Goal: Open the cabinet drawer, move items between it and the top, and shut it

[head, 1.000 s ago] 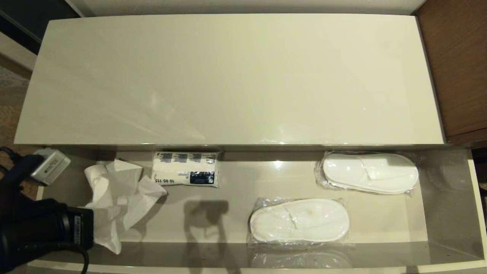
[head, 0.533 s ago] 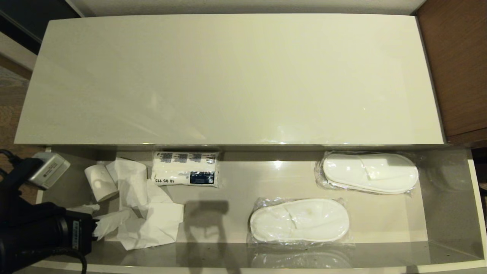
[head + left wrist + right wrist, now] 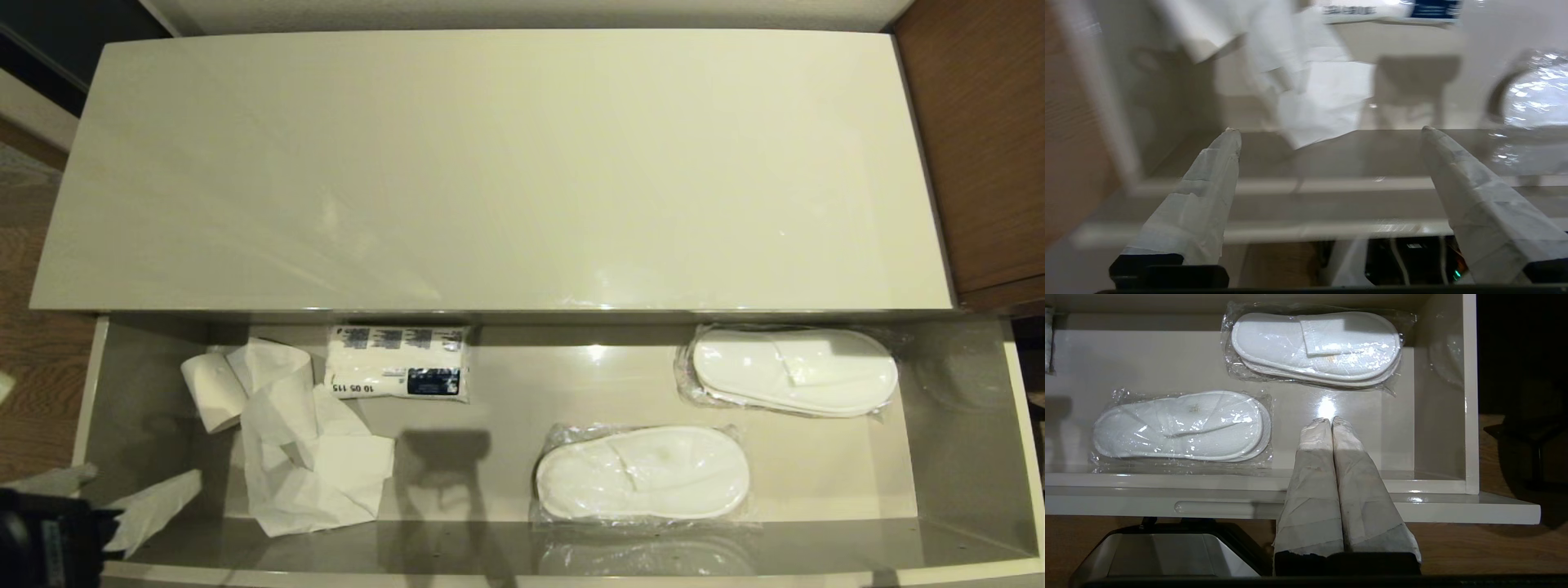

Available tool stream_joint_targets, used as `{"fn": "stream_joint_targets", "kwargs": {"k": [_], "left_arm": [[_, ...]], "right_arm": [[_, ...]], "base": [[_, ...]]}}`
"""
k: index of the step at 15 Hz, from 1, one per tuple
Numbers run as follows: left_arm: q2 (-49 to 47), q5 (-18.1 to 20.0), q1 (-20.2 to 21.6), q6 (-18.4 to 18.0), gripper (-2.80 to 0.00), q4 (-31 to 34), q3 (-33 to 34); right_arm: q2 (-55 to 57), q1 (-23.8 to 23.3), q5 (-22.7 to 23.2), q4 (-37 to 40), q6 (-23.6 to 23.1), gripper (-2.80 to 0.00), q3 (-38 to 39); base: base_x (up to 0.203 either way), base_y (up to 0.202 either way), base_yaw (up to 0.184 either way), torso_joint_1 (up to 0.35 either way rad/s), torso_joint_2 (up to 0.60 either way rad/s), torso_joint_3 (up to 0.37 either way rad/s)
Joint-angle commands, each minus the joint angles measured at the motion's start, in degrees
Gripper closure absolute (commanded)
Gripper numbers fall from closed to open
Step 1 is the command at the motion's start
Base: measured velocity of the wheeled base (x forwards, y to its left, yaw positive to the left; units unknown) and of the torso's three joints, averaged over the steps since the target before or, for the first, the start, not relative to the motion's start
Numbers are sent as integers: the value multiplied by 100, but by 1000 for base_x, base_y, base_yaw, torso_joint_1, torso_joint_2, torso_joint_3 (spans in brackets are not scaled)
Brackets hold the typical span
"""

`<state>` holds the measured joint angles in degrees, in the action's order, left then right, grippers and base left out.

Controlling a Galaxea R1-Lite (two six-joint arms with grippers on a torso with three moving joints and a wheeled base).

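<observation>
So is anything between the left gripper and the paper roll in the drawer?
Nothing solid. The left gripper is open above the drawer's front left corner. Only the paper roll's own loose tail lies spread between them.

Your head view looks steeply down from above and in front of the cabinet, taking in the whole top (image 3: 490,163) and the open cabinet drawer (image 3: 963,457) below it. Your left wrist view sits low and close behind the left gripper (image 3: 1331,132), facing into the drawer's left end; it is blurred, but the loose paper roll (image 3: 1323,98) it shows appears to be the one in your head view (image 3: 302,441). Your right wrist view looks down from just in front of the drawer's right half, sharing both slipper pairs (image 3: 1180,424) (image 3: 1314,345) with the head view.
</observation>
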<state>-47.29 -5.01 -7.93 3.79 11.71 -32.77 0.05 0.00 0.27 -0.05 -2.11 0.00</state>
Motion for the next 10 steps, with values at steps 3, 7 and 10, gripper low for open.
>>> {"fn": "stream_joint_targets", "kwargs": {"k": [3, 7, 10], "left_arm": [[1962, -302, 575, -76, -280, 1528, -71], [3138, -509, 1081, -558, -280, 2291, 715], [3148, -1724, 1125, -688, 0, 2279, 1331]], "right_arm": [[4, 0, -9, 5, 61, 0, 9], [4, 1, -18, 5, 70, 0, 9], [4, 9, -18, 5, 70, 0, 9]], "base": [[0, 0, 0, 0, 0, 0], [0, 0, 0, 0, 0, 0], [0, 0, 0, 0, 0, 0]]}}
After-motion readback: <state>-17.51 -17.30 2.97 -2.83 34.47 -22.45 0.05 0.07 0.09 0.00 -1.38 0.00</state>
